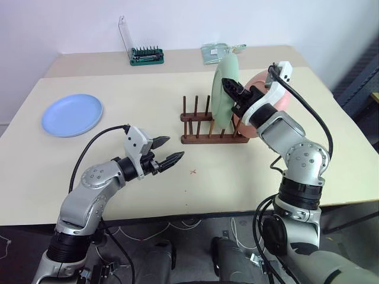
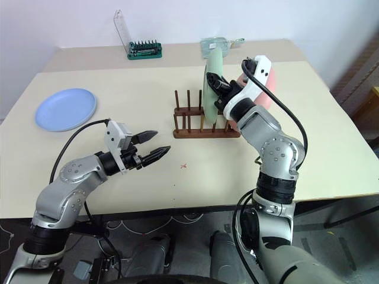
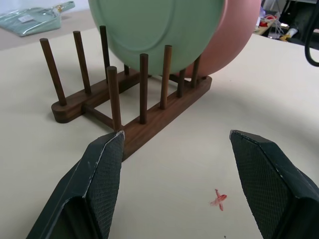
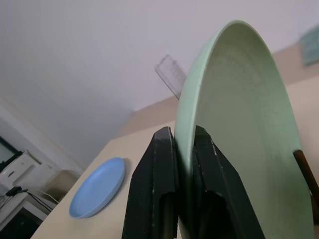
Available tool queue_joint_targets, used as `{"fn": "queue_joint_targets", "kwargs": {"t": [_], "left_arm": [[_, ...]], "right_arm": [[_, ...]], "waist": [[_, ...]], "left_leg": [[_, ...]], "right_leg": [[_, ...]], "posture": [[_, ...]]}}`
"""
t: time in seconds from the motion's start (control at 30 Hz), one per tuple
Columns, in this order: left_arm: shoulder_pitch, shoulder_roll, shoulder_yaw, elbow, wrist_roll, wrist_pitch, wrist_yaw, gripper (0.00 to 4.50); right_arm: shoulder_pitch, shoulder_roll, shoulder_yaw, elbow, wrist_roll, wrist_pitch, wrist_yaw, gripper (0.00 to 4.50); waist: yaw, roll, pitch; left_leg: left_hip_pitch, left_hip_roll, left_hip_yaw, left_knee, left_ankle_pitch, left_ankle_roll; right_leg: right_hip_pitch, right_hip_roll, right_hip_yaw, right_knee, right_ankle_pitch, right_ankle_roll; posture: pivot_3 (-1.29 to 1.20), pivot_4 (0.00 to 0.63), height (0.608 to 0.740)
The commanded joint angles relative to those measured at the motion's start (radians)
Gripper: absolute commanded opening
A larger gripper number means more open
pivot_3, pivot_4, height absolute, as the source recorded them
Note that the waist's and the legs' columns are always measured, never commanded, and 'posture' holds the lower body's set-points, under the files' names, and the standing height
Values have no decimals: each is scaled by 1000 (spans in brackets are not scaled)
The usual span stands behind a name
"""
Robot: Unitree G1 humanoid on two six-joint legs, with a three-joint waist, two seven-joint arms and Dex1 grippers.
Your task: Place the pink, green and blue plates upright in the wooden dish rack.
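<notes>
The green plate [image 1: 225, 92] is pinched at its rim by the right claw [image 4: 183, 149] and stands upright in the wooden dish rack [image 1: 204, 137], just left of the pink plate [image 1: 278, 94] (also in the rack). The left claw [image 1: 167, 150] hovers spread, empty, nearer. The blue plate [image 1: 71, 115] lies flat at the table's [image 1: 148, 100] far left. No writing can be read.

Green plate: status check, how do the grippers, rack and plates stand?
Right gripper pinching green plate rim, plate upright in rack beside pink plate. Left gripper open, empty. Blue plate flat on table.
</notes>
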Motion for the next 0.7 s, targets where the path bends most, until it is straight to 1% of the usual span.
{"fn": "queue_joint_targets", "kwargs": {"t": [0.03, 0.1, 0.17, 0.2, 0.27, 0.37, 0.43, 0.47, 0.5, 0.53, 0.6, 0.7], "left_arm": [[1, -2, 4, -45, -4, -2, 3, 3488], [2, -3, 4, -46, -3, -2, 4, 3488], [1, -5, 4, -43, 1, -5, 10, 3488], [-1, -7, 5, -41, 4, -6, 13, 3488], [-5, -13, 13, -33, 12, -13, 29, 3488], [-25, -30, 41, -3, 6, -5, 62, 3488], [-52, -52, 80, 35, 8, -13, 108, 4006], [-72, -69, 112, 67, 13, -18, 150, 4336], [-102, -93, 163, 109, 15, -30, 215, 4466], [-124, -111, 198, 140, 16, -36, 259, 4466], [-203, -135, 297, 246, 67, -40, 441, 4466], [-296, -148, 421, 363, 87, -18, 634, 4466]], "right_arm": [[-42, 0, -6, -22, 34, -2, -19, 1487], [-45, -7, 5, -28, 26, -1, -22, 2432], [-55, -43, 43, -40, -35, -29, -5, 3327], [-60, -58, 58, -44, -60, -43, 4, 3327], [-75, -129, 116, -57, -145, -92, 60, 3327], [-95, -206, 178, -57, -247, -168, 123, 3327], [-109, -255, 222, -49, -332, -241, 165, 3367], [-120, -285, 256, -43, -392, -290, 189, 3367], [-133, -313, 301, -44, -441, -339, 238, 3367], [-142, -329, 331, -42, -474, -375, 275, 3367], [-151, -374, 447, -74, -579, -487, 382, 3367], [-153, -400, 550, -71, -697, -617, 474, 3367]], "waist": [[0, 0, 0], [0, 0, 0], [0, 0, 0], [0, 0, 0], [0, 0, 0], [0, 1, 0], [1, 0, 0], [1, 0, 0], [1, 0, 0], [-1, 0, 0], [-5, 0, 0], [-8, 0, 0]], "left_leg": [[0, 0, 0, 0, 0, 0], [0, 0, 0, 0, 0, 0], [0, 0, 0, 0, 0, 0], [0, 0, 0, 0, 0, 0], [0, 0, 0, 0, 0, 0], [0, 0, 0, 0, 0, 0], [0, 0, 1, 0, 0, 0], [0, 0, 0, 0, 0, 0], [0, 0, 0, 0, 0, 0], [0, 0, 1, 0, 0, 0], [0, 0, 0, 0, 0, 0], [0, 1, 0, 0, 0, 0]], "right_leg": [[0, 0, 0, 0, 0, 0], [0, 0, 0, 0, 0, 0], [0, 0, 0, 0, 0, 0], [0, 0, 0, 0, 0, 0], [0, 0, 0, 0, 0, 0], [0, 0, 0, 0, 0, 0], [0, 0, 0, 0, 0, 0], [0, 0, 0, 0, 0, 0], [0, 0, 0, 0, 0, 0], [0, 0, 0, -1, 0, 0], [0, 0, 0, -1, 0, 1], [0, 1, -1, 0, 0, 1]], "posture": [[0, 150, 740], [0, 150, 740], [0, 150, 740], [0, 150, 740], [0, 150, 740], [0, 150, 740], [0, 150, 740], [0, 150, 740], [0, 150, 740], [0, 150, 740], [0, 150, 740], [0, 150, 740]]}}
